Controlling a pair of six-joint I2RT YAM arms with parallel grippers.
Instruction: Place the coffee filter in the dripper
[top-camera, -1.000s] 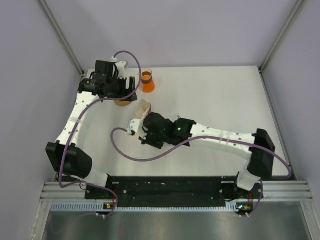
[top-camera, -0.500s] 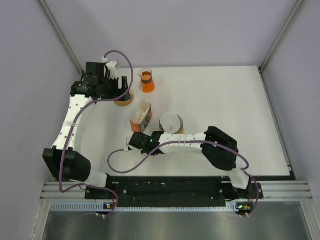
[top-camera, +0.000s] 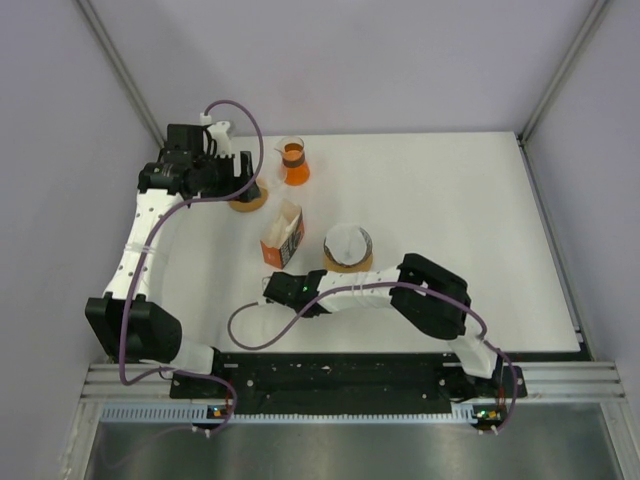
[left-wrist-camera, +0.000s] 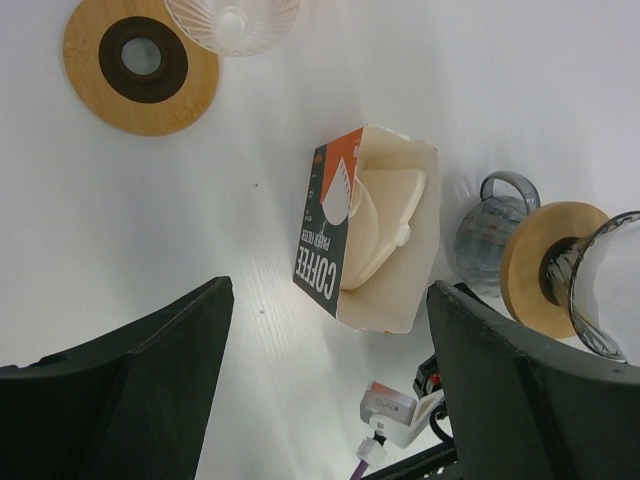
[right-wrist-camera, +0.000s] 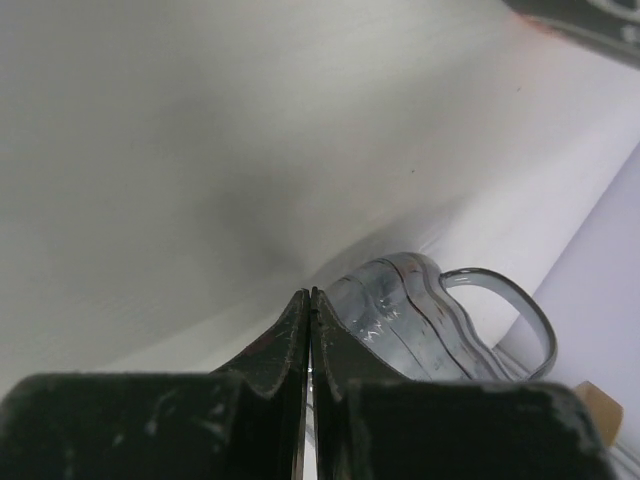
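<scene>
The open coffee filter box (top-camera: 283, 238) stands mid-table; the left wrist view shows cream filters (left-wrist-camera: 385, 215) inside it. The glass dripper (top-camera: 293, 162) stands behind it, its ribbed cone at the top edge of the left wrist view (left-wrist-camera: 232, 20). My left gripper (top-camera: 240, 180) is open and empty, hovering high over a wooden ring (left-wrist-camera: 140, 65), and it frames the box from above (left-wrist-camera: 330, 288). My right gripper (top-camera: 285, 287) is shut and empty, low over the table in front of the box, its closed tips (right-wrist-camera: 311, 295) just before a glass server (right-wrist-camera: 430, 310).
The glass server with a wooden collar (top-camera: 347, 249) stands right of the box, something white in its top. Its handle (left-wrist-camera: 505, 185) faces the back of the table. The right arm's folded elbow (top-camera: 432, 295) lies just right of it. Walls close in on both sides.
The right arm has come down, its gripper now low in front of the box, uncovering the server. The left gripper has shifted slightly left.
</scene>
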